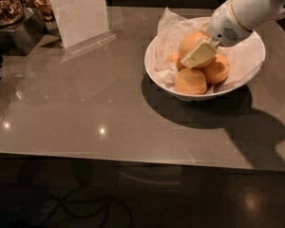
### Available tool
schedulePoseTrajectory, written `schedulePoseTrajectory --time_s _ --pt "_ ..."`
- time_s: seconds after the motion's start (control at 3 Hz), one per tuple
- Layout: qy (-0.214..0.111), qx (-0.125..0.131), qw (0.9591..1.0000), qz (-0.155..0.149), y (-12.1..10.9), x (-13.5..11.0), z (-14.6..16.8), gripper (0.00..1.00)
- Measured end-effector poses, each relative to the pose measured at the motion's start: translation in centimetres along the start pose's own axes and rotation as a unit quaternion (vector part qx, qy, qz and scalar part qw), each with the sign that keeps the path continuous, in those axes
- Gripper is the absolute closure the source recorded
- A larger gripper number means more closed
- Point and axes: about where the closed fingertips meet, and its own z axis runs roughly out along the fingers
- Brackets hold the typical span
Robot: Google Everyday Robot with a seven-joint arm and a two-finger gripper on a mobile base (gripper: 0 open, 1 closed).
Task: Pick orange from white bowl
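Observation:
The white bowl (154, 72) stands on the grey table at the right, lined with crumpled white paper (168, 32). The orange (189, 41), the largest and palest fruit, sits on top of the pile in it. My gripper (198, 56) reaches in from the upper right on a white arm (249, 11). Its cream tip lies against the front lower side of the orange. A squatter orange (190, 81) lies at the bowl's front and a smaller, deeper-orange one (217, 69) at its right.
A clear stand with a white sheet (78, 13) stands at the back left. A dish of brown food (7, 6) on a metal box is in the far left corner. The table's front edge (133, 156) runs across below the bowl.

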Motion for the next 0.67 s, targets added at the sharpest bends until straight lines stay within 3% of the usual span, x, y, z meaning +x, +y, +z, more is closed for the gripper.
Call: schedulePoseTrajectory --time_s 0.33,0.67 --pt "0.0 0.0 1.0 0.0 -0.1 -0.2 -0.3 1.0" --pt "-0.037 -0.017 0.999 -0.018 0.7 -2.2 -2.9 1.0"
